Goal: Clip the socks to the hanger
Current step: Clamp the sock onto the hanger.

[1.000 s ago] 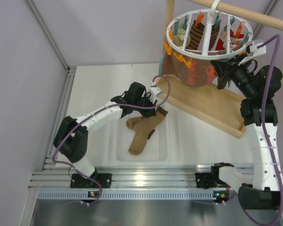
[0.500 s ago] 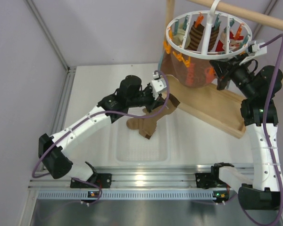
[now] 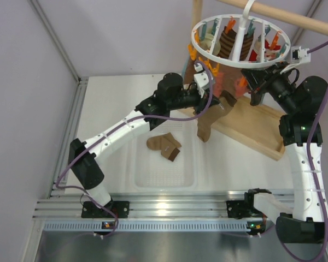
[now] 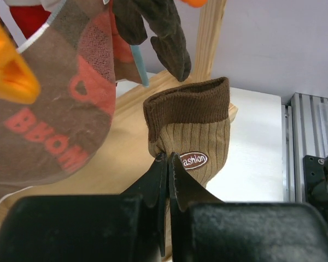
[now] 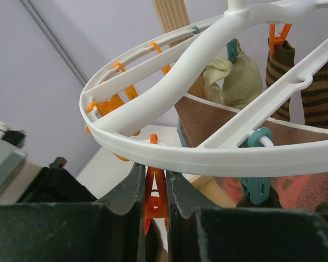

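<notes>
Desk (image 3: 109,103): white; a loose sock (image 3: 161,144) lies well below the hanger (image 3: 238,38).
Left pincer (image 4: 168,164): closed on a tan sock (image 4: 194,139) just under the hanger.
Right pincer (image 5: 156,185): clamping an orange peg (image 5: 157,204) at the hanger's rim.
Printed cloth (image 4: 54,109): hangs beside the tan sock.

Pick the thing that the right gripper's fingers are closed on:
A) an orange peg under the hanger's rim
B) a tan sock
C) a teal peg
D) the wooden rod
A: in the right wrist view the right gripper squeezes an orange peg hanging below the white rim of the hanger, while the tan sock is pinched by the left gripper.
</notes>
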Motion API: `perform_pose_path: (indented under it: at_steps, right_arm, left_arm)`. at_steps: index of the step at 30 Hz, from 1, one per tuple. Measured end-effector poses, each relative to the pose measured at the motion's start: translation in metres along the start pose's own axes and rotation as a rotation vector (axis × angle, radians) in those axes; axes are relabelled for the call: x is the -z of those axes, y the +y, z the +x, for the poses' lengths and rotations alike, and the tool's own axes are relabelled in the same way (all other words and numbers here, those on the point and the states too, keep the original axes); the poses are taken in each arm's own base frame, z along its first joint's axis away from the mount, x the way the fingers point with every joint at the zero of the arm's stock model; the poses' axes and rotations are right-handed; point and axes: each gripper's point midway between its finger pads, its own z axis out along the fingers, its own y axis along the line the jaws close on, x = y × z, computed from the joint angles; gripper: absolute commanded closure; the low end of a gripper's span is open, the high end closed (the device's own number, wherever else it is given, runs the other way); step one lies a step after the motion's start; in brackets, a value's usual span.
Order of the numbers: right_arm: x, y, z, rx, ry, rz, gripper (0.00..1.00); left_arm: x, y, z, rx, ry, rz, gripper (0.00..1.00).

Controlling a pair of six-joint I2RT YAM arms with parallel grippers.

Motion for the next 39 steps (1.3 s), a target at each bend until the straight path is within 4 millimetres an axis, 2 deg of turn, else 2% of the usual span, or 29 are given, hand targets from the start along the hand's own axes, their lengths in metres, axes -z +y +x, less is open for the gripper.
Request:
perform_pose_path:
  at_steps: [4, 7, 19, 39]
  right_arm:
    - [0.000, 0.002, 0.000, -0.048, 0.002, -0.004, 1.00]
    - [0.001, 0.003, 0.000, -0.074, 0.002, -0.005, 1.00]
    - [0.001, 0.006, 0.000, -0.079, 0.008, -0.020, 1.00]
    - [0.001, 0.004, 0.001, -0.046, 0.008, -0.021, 1.00]
  left_arm:
    - [-0.017, 0.004, 0.017, 0.064, 0.009, 0.001, 1.00]
    - [-0.022, 0.005, 0.019, 0.089, 0.001, 0.002, 1.00]
    - [-0.025, 0.000, -0.028, 0.097, -0.130, 0.039, 1.00]
    - [-0.038, 0.003, -0.039, 0.107, -0.161, 0.052, 1.00]
